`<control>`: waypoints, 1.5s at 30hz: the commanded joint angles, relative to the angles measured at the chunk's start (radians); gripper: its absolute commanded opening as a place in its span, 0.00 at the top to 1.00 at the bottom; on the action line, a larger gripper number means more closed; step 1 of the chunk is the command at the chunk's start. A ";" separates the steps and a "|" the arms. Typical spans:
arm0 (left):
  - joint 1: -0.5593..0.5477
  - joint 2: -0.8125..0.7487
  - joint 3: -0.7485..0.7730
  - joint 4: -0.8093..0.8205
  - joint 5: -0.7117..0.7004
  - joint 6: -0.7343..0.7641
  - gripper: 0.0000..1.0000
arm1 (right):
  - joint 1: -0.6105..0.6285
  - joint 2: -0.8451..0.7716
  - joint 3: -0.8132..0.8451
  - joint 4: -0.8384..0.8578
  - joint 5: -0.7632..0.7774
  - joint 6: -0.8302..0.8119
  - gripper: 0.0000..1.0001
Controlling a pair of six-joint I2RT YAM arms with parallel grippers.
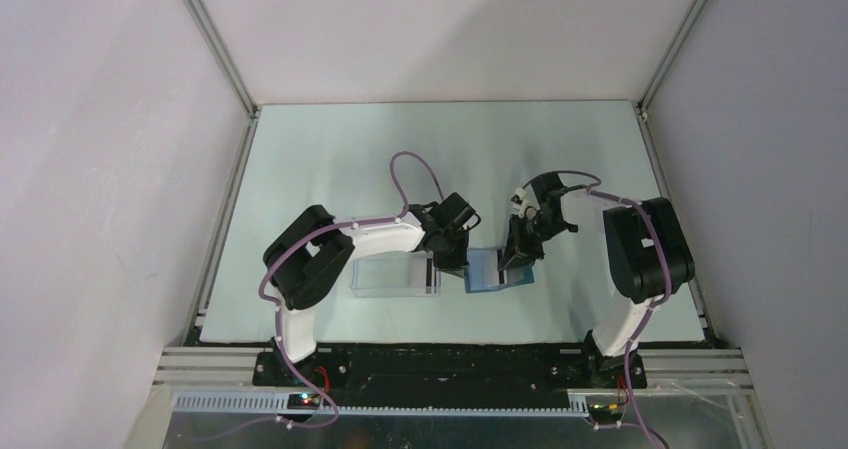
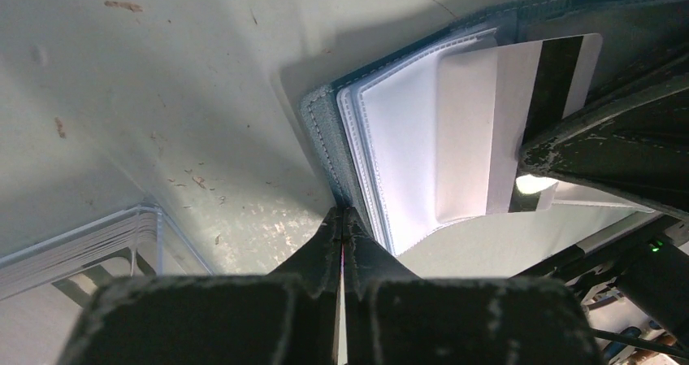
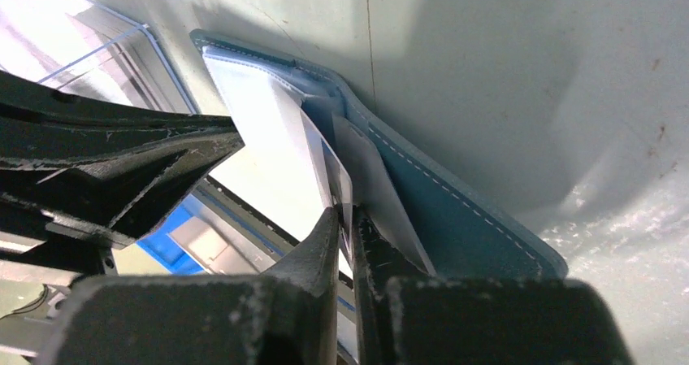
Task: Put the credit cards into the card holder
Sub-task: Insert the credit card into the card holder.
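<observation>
The teal-blue card holder (image 1: 487, 273) lies open on the table between my two grippers. In the left wrist view its stitched cover edge (image 2: 319, 129) and white inner sleeves (image 2: 402, 129) show. My left gripper (image 2: 343, 213) is shut, pinching that cover edge; it also shows in the top view (image 1: 452, 257). My right gripper (image 3: 343, 212) is shut on a whitish credit card (image 3: 335, 174) with a black stripe. The card (image 2: 520, 89) is partly slid into a sleeve, stripe end sticking out. The wallet's teal cover (image 3: 455, 210) lies behind it. Another whitish card with a black stripe is in view in a clear plastic box.
A clear plastic box (image 1: 395, 276) stands just left of the wallet, close to my left gripper; its rim shows in the left wrist view (image 2: 81, 247) and the right wrist view (image 3: 106, 48). Grey enclosure walls border the table (image 1: 330, 159) on three sides.
</observation>
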 commanded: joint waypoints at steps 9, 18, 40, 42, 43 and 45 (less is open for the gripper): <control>-0.001 0.058 0.013 0.018 -0.031 0.034 1.00 | 0.096 0.058 0.073 -0.060 0.147 -0.010 0.73; 0.000 0.056 0.017 0.012 -0.036 0.037 1.00 | 0.146 0.056 0.097 -0.053 0.132 0.006 0.55; -0.001 0.043 0.032 -0.001 -0.041 0.053 1.00 | 0.236 0.026 0.127 0.011 -0.050 -0.006 0.66; -0.001 0.046 0.032 -0.004 -0.040 0.054 1.00 | 0.234 0.017 0.127 0.010 -0.053 0.000 0.73; -0.001 0.048 0.031 -0.004 -0.040 0.053 1.00 | 0.233 0.013 0.127 0.010 -0.055 0.006 0.77; 0.000 0.051 0.033 -0.005 -0.039 0.054 1.00 | 0.231 0.007 0.127 0.010 -0.061 0.012 0.84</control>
